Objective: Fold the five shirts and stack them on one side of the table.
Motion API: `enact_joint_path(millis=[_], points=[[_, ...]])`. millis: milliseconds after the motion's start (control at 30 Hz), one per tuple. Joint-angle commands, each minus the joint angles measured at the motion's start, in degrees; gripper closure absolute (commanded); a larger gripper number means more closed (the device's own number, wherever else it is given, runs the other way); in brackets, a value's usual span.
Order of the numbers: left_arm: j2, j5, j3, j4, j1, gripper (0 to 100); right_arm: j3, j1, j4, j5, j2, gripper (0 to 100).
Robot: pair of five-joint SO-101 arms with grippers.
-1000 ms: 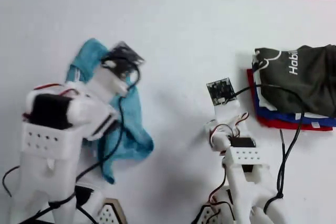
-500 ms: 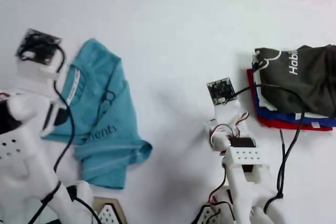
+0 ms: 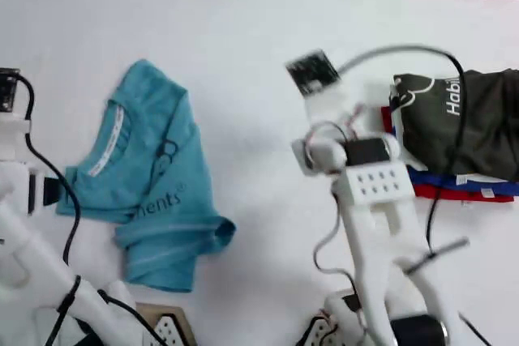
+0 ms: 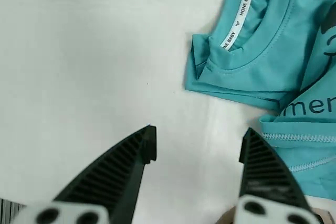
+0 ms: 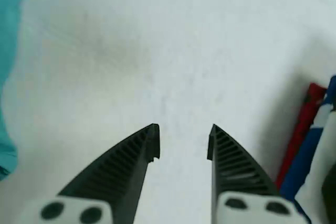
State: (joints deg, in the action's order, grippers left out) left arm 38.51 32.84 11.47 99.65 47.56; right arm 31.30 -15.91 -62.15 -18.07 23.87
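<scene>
A teal shirt [image 3: 150, 180] lies half folded and rumpled on the left part of the white table, collar toward the left. My left arm [image 3: 20, 176] stands at the table's left edge beside it. The left gripper [image 4: 199, 142] hangs open over bare table, just short of the teal shirt's [image 4: 262, 51] collar and sleeve. A stack of folded shirts [image 3: 458, 131] sits at the right edge, a dark one on top of white, blue and red ones. My right arm [image 3: 361, 172] stands left of that stack. The right gripper [image 5: 183, 137] is open and holds nothing, above bare table.
The white table [image 3: 259, 30] has free room at the back and in the middle between the teal shirt and the stack. The stack's red and blue edges [image 5: 310, 145] lie close beside the right gripper. Cables trail from both arms near the front edge.
The left arm swung off the teal shirt to the table's left edge, leaving the shirt spread flatter. The right arm, still at first, reached farther over the table beside the stack.
</scene>
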Motion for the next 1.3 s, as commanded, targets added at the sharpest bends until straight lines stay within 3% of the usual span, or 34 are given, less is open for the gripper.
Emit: enact_joint_path(millis=[0, 200, 333, 767, 1167, 1267], points=[[1.1, 0.2, 0.0, -0.8, 4.7, 72, -10.1, -3.8, -1.2, -0.3, -9.7, 84.0], [1.1, 0.6, 0.0, -3.3, 15.0, 72, -23.7, -10.5, -1.1, -0.3, -28.4, 84.0], [1.1, 3.5, 0.4, -3.9, 17.8, 72, -35.2, -15.1, -2.4, -0.3, -37.1, 84.0], [1.6, 5.7, 13.1, -7.2, 17.9, 72, -65.1, -24.3, -6.1, 0.2, -61.4, 84.0], [1.6, 5.8, 12.6, -7.6, 18.0, 72, -71.0, -26.3, -9.4, -0.3, -72.6, 84.4], [1.6, 5.7, 12.6, -7.6, 18.0, 72, -71.0, -25.5, -13.5, -3.3, -72.9, 90.3]])
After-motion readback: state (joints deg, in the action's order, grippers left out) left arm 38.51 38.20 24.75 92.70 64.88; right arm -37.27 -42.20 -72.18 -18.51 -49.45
